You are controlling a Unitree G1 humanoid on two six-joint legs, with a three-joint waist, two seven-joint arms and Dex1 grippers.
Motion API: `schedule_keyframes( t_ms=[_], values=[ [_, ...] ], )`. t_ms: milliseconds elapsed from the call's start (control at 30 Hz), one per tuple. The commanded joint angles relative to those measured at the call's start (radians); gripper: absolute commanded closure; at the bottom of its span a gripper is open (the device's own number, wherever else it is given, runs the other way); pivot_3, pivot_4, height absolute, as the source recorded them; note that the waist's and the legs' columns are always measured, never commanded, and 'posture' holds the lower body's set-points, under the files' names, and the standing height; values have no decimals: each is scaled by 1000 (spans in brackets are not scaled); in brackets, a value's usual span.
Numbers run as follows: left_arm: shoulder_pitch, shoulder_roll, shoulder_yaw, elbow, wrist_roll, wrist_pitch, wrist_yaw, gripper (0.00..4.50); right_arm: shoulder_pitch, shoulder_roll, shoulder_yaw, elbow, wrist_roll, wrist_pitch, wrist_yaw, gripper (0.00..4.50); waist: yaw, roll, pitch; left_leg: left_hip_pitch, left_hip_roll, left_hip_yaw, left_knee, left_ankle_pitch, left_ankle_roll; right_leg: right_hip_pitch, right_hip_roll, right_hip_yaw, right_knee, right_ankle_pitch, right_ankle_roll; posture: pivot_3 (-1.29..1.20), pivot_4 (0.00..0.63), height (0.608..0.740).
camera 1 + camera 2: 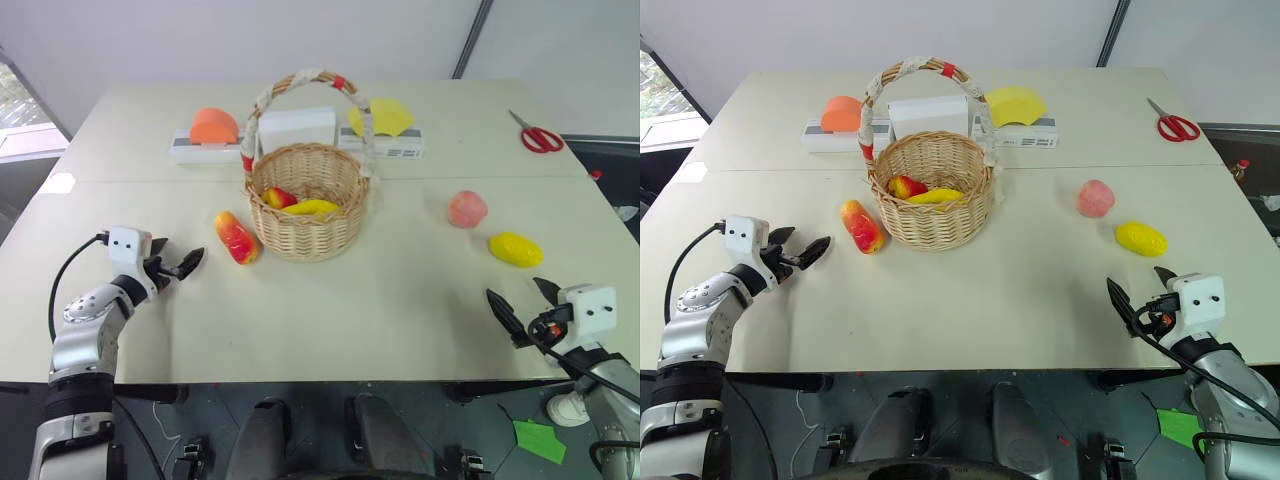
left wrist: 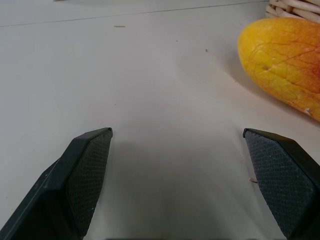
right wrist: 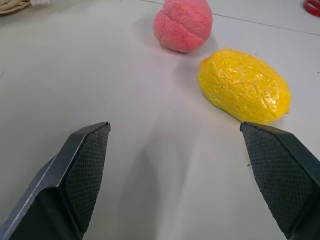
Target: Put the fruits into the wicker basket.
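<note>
both spread and empty: left hand (image 1: 178,266) near mango (image 1: 236,237) beside basket (image 1: 308,200); right hand (image 1: 525,304) near lemon (image 1: 515,249), peach (image 1: 467,209).

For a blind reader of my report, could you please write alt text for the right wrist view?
Two open black gripper fingers rise over a pale table, framing a glossy yellow oval lemon and, beyond it, a round pink peach. Neither fruit is touched, and a bit of woven wicker basket shows at one corner.
</note>
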Motion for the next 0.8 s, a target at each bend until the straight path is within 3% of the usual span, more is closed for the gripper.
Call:
schedule_keyframes(
  t_ms=[33, 267, 433, 533, 800],
  values=[
    [-2, 16, 27, -45, -21, 1, 3, 0, -9, 2, 3, -5, 5, -26, 1, 149, -2, 0, 0, 0, 0, 0, 0, 0, 0, 0, 0, 0, 0, 0, 0, 0, 150, 740],
    [3, 14, 60, -110, -111, 100, -8, 0, 9, -32, 48, -81, 19, -5, 58, 149, -3, 0, 0, 0, 0, 0, 0, 0, 0, 0, 0, 0, 0, 0, 0, 0, 150, 740],
    [18, 20, 87, -279, -330, 410, -24, 0, -46, -101, 126, -221, 67, 87, 102, 149, -7, 0, 0, 0, 1, 0, 0, 0, 0, 0, 0, 0, 0, 0, 0, 0, 150, 740],
    [6, 4, 99, -346, -430, 581, 43, 0, -111, -132, 185, -263, 70, 127, 106, 149, -6, 0, 0, 0, 1, -1, 1, 0, 0, 0, 0, 0, 0, 0, 0, 0, 150, 740],
    [-116, -82, 97, -354, -481, 839, 289, 0, -252, -196, 342, -317, 32, 156, 153, 149, 1, -1, 0, 0, -1, -2, 1, 0, 0, 1, 1, -1, 0, 0, 0, 0, 150, 740]
  ],
)
